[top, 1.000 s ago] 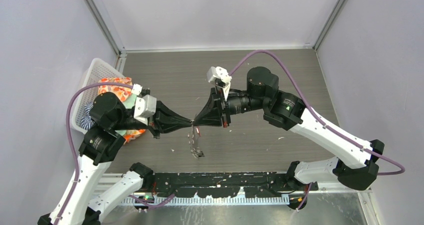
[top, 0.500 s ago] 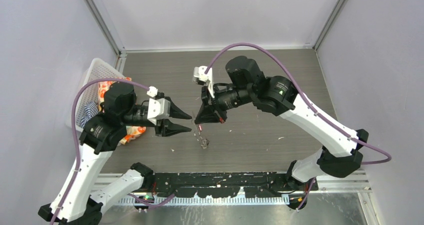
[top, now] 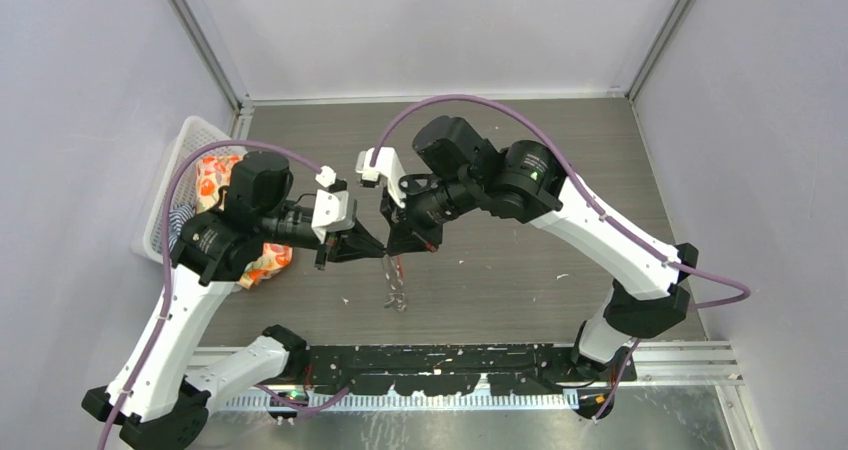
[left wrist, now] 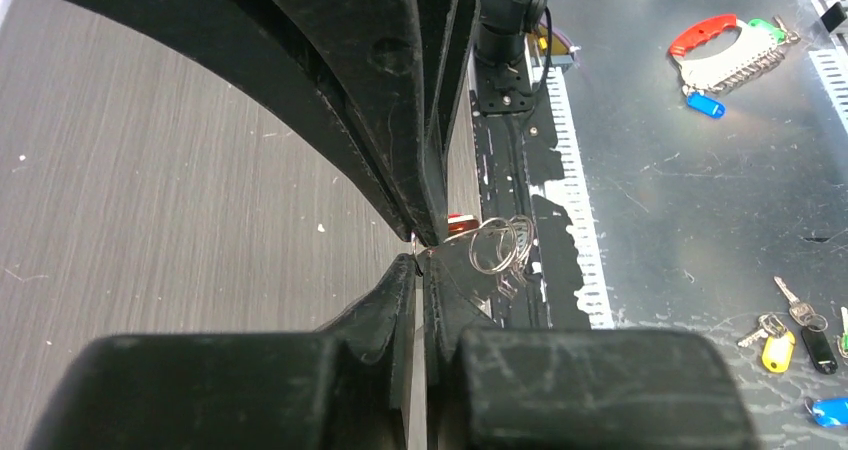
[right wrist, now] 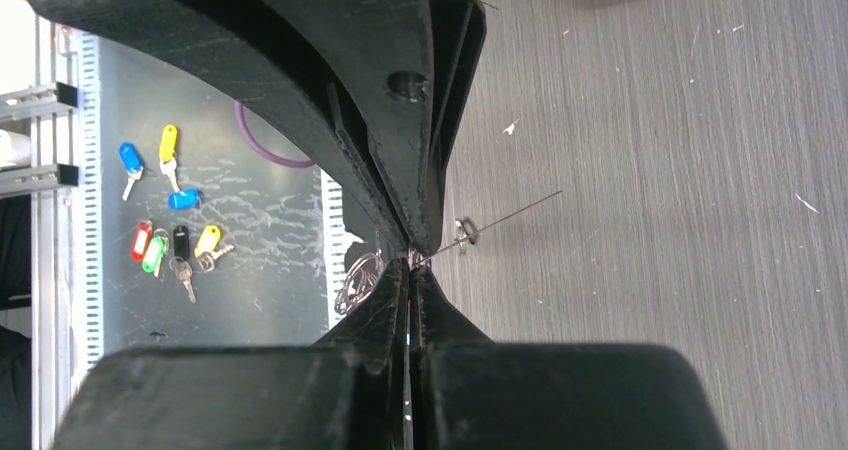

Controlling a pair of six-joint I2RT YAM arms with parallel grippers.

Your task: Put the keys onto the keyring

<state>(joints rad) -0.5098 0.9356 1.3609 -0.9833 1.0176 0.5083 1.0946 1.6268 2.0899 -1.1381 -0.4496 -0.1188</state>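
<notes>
The keyring (top: 392, 288) hangs in the air above the middle of the table (top: 500, 160), its silver loops and small keys dangling just below the two gripper tips. The red-headed key (top: 398, 266) shows as a red fleck at the top of the bunch, right under the tips. I cannot tell whether it is threaded on the wire. The right gripper (top: 400, 249) is clenched, and in the right wrist view a thin wire of the ring comes straight out from between its fingers. The left gripper (top: 377, 254) faces it, the tips just beside each other. Its jaws are drawn almost together and seem to pinch the ring's wire too, though that grip is hard to make out. Off to the left, a white basket (top: 185, 145) holds a patterned cloth (top: 225, 175).
</notes>
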